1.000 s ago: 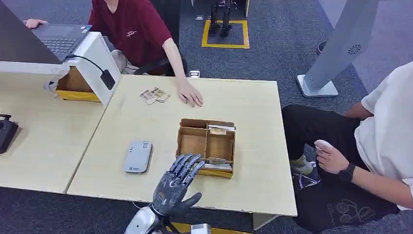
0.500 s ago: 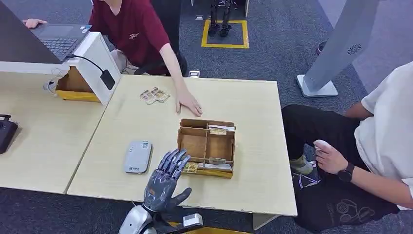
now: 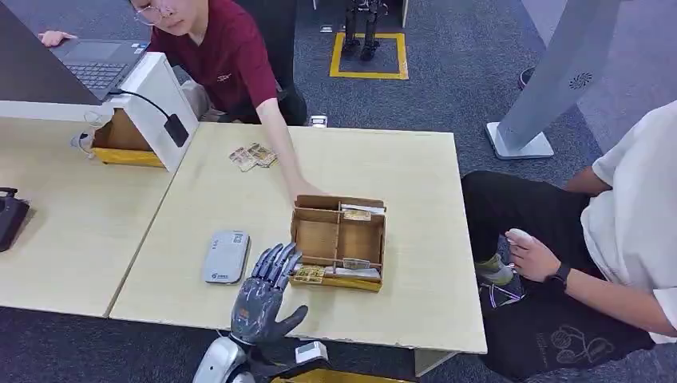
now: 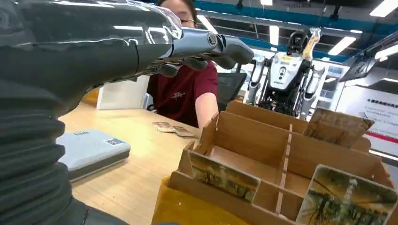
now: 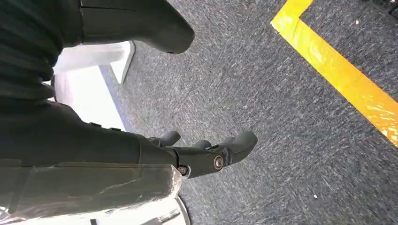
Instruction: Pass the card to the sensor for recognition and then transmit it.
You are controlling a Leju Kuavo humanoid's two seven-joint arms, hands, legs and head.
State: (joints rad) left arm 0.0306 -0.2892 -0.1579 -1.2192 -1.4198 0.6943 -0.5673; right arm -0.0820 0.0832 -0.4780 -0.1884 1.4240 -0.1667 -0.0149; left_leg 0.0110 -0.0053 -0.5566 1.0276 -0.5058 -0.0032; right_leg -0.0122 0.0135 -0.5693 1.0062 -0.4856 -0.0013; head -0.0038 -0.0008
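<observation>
A cardboard card box (image 3: 339,209) with several compartments stands mid-table, with picture cards (image 3: 310,274) standing in its near slots. The grey card sensor (image 3: 226,256) lies flat to its left. My left hand (image 3: 263,292) hovers at the table's near edge between sensor and box, fingers spread, holding nothing. In the left wrist view the left hand (image 4: 141,42) stretches above the box (image 4: 263,140), one card (image 4: 224,174) and another card (image 4: 349,197) close by, the sensor (image 4: 91,147) beside it. My right hand (image 5: 155,152) hangs over the carpet with its fingers apart and nothing in them.
A person in a red shirt (image 3: 227,52) reaches a hand (image 3: 306,191) to the box's far left corner. Loose cards (image 3: 254,155) lie at the far side. A white stand (image 3: 160,100) with a laptop is far left. A seated person (image 3: 623,231) is at the right.
My left hand has moved left, away from the box. The red-shirted person's hand slid from the tabletop to the box's far corner.
</observation>
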